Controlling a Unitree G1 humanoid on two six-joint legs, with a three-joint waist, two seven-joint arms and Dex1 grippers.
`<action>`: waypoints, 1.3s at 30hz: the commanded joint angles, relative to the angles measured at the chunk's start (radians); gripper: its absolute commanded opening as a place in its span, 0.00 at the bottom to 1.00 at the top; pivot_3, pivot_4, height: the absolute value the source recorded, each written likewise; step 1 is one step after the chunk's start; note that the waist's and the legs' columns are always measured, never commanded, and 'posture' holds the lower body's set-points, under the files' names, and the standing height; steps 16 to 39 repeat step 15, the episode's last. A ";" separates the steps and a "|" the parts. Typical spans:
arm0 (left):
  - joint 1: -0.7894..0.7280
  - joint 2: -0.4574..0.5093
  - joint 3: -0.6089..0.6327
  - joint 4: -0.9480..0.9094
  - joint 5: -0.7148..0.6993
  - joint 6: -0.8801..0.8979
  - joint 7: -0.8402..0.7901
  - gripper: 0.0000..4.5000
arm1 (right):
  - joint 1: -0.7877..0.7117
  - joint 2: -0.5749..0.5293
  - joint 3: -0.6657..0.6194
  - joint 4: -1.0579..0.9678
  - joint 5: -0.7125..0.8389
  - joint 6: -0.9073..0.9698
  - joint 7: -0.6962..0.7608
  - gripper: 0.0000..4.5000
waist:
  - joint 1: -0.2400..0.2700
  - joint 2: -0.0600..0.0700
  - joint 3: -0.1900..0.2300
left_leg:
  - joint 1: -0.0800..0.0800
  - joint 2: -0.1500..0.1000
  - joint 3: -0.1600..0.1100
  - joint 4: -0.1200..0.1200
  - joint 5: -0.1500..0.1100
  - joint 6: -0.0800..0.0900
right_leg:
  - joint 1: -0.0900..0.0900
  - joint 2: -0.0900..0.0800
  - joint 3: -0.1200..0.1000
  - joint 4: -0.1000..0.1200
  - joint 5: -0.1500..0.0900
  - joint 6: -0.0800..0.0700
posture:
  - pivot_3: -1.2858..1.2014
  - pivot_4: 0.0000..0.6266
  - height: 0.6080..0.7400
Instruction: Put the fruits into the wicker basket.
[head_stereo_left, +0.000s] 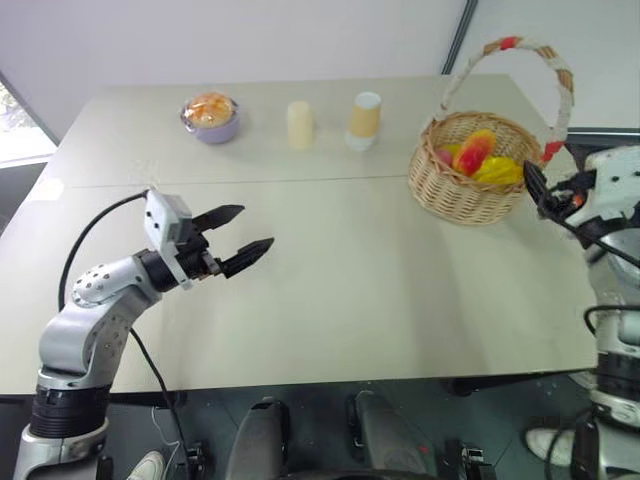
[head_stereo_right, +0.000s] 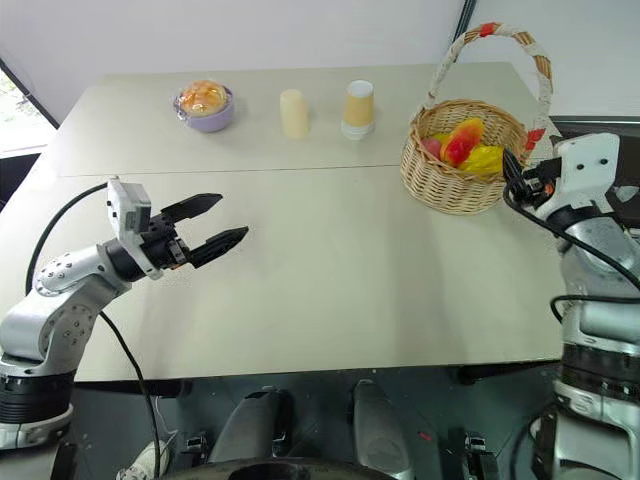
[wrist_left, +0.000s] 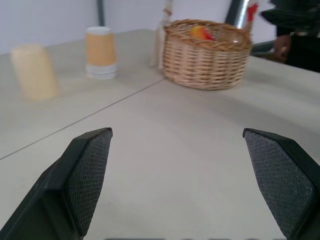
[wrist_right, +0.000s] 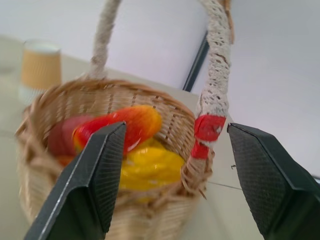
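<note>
From the left eye view, the left gripper (head_stereo_left: 239, 240) is hovering over bare table (head_stereo_left: 380, 270) with its fingers spread wide and nothing between them, probably because no fruit is lying loose on the tabletop. Well beyond its fingertips, the wicker basket (head_stereo_left: 455, 190) is holding the fruits (head_stereo_left: 478, 156) in a heap. The right gripper (head_stereo_left: 537, 187) is sitting just beside the basket's rim.

In the left wrist view, an orange cup (wrist_left: 100, 52) and a pale yellow cup (wrist_left: 33, 71) are standing far past the fingers, off the line to the basket.

In the right wrist view, the right fingers (wrist_right: 95, 175) are standing apart and empty, framing the basket. The mango (wrist_right: 125, 124) is lying over something yellow (wrist_right: 147, 167), with the peach (wrist_right: 62, 135) behind; the handle's red-wrapped foot (wrist_right: 207, 127) is sitting between the fingers, the likeliest snag.

The lilac bowl (head_stereo_left: 210, 116) is sitting far off.
</note>
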 joint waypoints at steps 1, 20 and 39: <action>0.018 0.009 0.061 0.020 0.073 -0.063 0.063 1.00 | 0.060 -0.018 0.050 -0.172 0.113 0.012 0.163 0.74 | -0.005 0.000 0.000 | 0.000 0.000 0.000 0.000 0.000 0.000 | 0.000 0.000 0.000 0.000 0.000 0.000 | 0.52 0.24 1.00; 0.248 -0.077 0.167 0.006 0.119 -0.124 0.196 1.00 | -0.048 0.123 0.260 0.035 0.111 -0.022 0.290 0.74 | 0.016 -0.001 0.000 | 0.005 0.003 0.000 0.000 0.000 0.000 | 0.006 -0.001 0.000 -0.001 0.000 0.000 | 0.52 0.24 1.00; 0.248 -0.077 0.167 0.006 0.119 -0.124 0.196 1.00 | -0.048 0.123 0.260 0.035 0.111 -0.022 0.290 0.74 | 0.016 -0.001 0.000 | 0.005 0.003 0.000 0.000 0.000 0.000 | 0.006 -0.001 0.000 -0.001 0.000 0.000 | 0.52 0.24 1.00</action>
